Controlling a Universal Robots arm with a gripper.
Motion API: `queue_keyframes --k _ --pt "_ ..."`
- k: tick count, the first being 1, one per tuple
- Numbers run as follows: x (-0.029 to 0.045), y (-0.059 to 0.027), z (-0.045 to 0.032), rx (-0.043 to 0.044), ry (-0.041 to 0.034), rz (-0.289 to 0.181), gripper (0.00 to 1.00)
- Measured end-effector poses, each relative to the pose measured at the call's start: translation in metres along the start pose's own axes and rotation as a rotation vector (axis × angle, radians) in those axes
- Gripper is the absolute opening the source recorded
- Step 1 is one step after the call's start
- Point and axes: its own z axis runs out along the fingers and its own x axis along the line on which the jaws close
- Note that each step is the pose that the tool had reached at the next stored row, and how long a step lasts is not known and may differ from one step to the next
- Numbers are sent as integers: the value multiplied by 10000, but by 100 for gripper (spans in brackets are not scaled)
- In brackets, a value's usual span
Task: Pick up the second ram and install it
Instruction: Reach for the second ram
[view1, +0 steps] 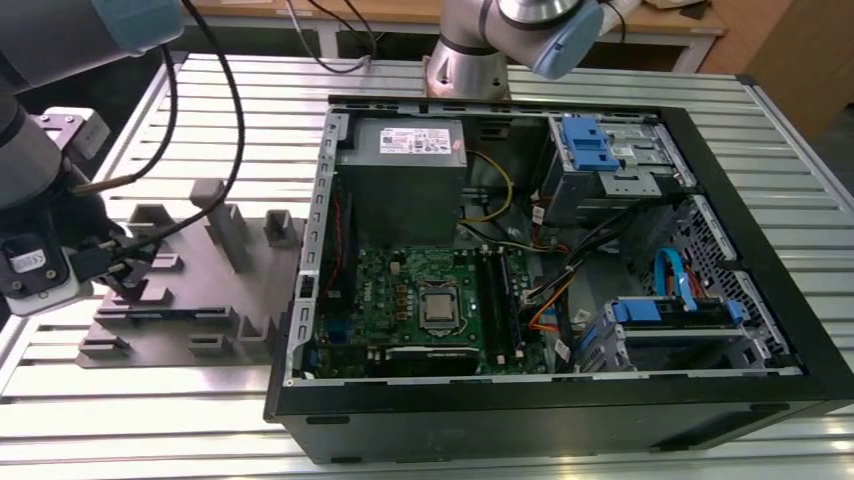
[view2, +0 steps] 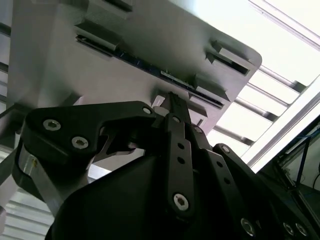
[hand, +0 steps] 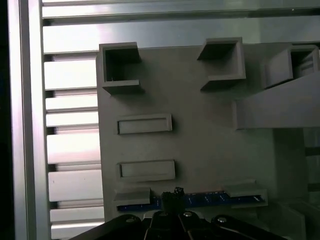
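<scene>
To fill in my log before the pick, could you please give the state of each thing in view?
second ram: lying in the holder's slot, not lifted.
gripper: poised at the ram's middle.
grey holder: holds the ram in one slot.
computer case: on its side, panel off, open.
processor: bare, no cooler.

slatted aluminium table (view1: 280, 100), grey holder plate (view1: 174, 335) beside open computer case (view1: 534, 425)

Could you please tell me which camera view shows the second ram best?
The first wrist view: the second ram shows its blue edge lengthwise in the grey holder, right at the claw. The second wrist view shows it as a thin dark strip; in the exterior view it is barely a sliver.
</scene>
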Motion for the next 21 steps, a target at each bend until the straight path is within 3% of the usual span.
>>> queue_keyframes --k 3,13,21 --pt "-41 2 30 4 4 -1 11" --pt "-284 17 118 32 36 -1 11" --pt "-294 17 122 32 36 -1 11"
